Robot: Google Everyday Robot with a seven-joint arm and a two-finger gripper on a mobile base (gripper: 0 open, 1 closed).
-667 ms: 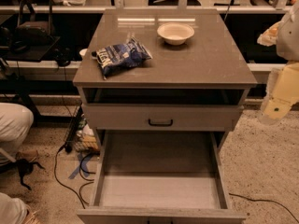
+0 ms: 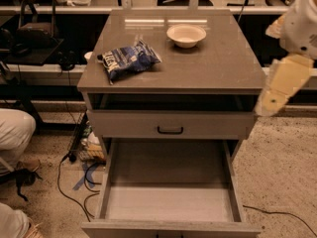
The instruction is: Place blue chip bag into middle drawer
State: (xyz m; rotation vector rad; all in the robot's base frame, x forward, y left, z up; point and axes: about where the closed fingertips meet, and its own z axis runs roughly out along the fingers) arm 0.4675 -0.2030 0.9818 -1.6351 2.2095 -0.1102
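The blue chip bag lies crinkled on the left part of the cabinet top, near its front edge. The middle drawer is pulled out wide below, with a bare grey floor and nothing in it. My gripper shows as a pale beige shape at the right edge, beside the cabinet's front right corner. It hangs from the white arm and is far from the bag and holds nothing that I can see.
A white bowl stands at the back middle of the cabinet top. The drawer front with the black handle above the open drawer is shut. Cables lie on the floor at the left, and a person's legs are there too.
The arm and gripper have moved a little to the left, closer to the cabinet's right corner. The bag, bowl and drawers have not moved.
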